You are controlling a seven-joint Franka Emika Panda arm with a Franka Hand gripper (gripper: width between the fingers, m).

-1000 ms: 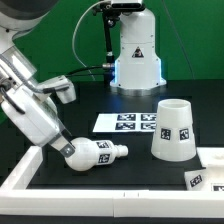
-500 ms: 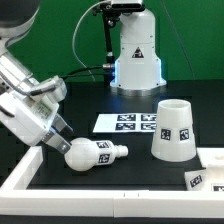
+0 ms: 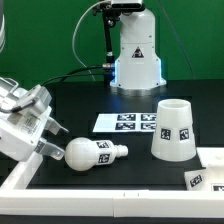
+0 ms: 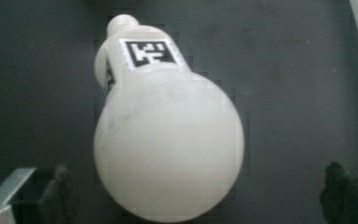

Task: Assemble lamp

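Note:
The white lamp bulb [image 3: 90, 154] lies on its side on the black table, its tagged neck pointing to the exterior view's right. In the wrist view the bulb [image 4: 167, 130] fills the middle. My gripper [image 3: 52, 143] is at the bulb's round end, on the exterior view's left. It is open: the fingers [image 4: 30, 195] stand wide on either side of that end [image 4: 190, 196], with a gap on each side. The tapered shade [image 3: 172, 128] stands mouth down at the right. Part of the blocky base [image 3: 198, 180] shows at the lower right.
The marker board [image 3: 128, 123] lies flat behind the bulb. A long white rail [image 3: 110, 195] runs along the front edge and up the left side. The arm's white pedestal [image 3: 135, 50] stands at the back.
My arm has shifted a little and come down, still at the bulb's round end. The bulb has stayed where it lay.

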